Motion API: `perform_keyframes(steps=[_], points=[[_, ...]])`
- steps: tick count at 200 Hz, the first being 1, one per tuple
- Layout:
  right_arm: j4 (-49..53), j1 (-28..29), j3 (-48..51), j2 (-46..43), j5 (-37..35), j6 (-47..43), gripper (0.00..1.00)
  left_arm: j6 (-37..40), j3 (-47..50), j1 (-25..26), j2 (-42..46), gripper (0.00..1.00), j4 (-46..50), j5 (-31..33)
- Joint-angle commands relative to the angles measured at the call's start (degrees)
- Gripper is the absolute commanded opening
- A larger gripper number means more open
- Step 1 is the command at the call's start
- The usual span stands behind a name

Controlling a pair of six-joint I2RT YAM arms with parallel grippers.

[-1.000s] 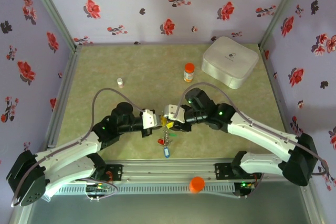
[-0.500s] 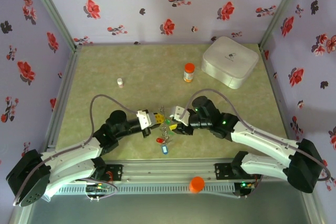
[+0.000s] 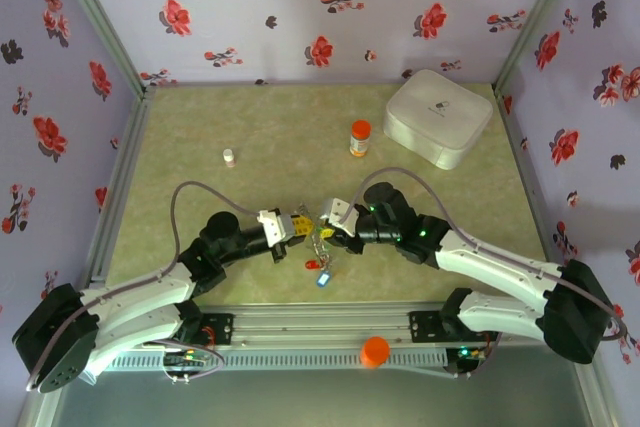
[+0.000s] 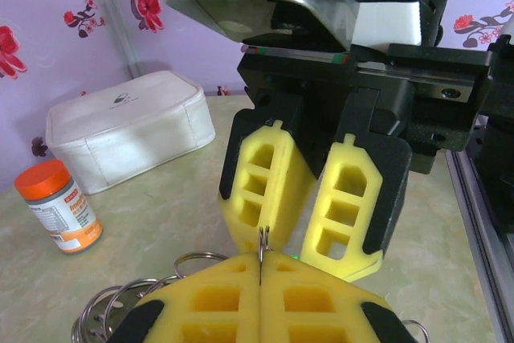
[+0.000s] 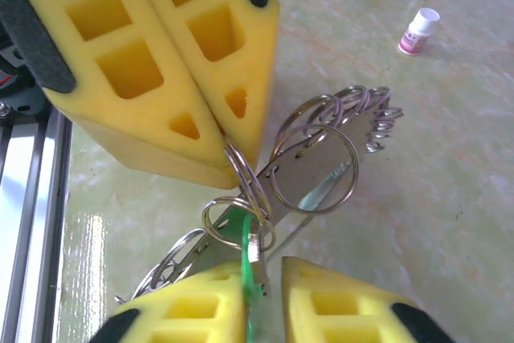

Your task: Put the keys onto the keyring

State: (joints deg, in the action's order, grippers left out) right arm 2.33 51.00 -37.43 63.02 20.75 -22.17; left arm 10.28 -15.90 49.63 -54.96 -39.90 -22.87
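Two grippers tip to tip, keyring [image 5: 313,173] held between them.
Left gripper [image 5: 229,154] pads pressed together, pinching a keyring loop; keys [image 3: 317,267] dangle below. Right gripper [image 5: 271,271] pads a narrow gap apart, green key tag [image 5: 246,279] lying along one pad, long axis pointing at that loop, so right arm looks nearer for threading.

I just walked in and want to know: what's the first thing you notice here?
Two robot arms meet nose to nose mid-table: the left gripper pinches the metal keyring, facing the right gripper. Little keys with red and blue tags trail toward the near edge. Further back stand an orange-capped bottle and a white case.
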Motion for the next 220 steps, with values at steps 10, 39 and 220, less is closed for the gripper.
perform_keyframes(steps=[10,39,220], points=[[0.1,0.5,0.5,0.2,-0.7,-0.5,0.09,-2.1,0.7,0.2,-0.6,0.00,-8.8,-1.4],[2.8,0.8,0.0,1.5,0.2,-2.2,0.08,-3.1,1.0,0.2,-1.6,0.00,-13.1,-2.1],[-6.6,-5.0,1.2,-8.3,11.2,7.1,0.35,-0.1,3.1,-0.5,-6.5,0.00,-20.3,-3.8]])
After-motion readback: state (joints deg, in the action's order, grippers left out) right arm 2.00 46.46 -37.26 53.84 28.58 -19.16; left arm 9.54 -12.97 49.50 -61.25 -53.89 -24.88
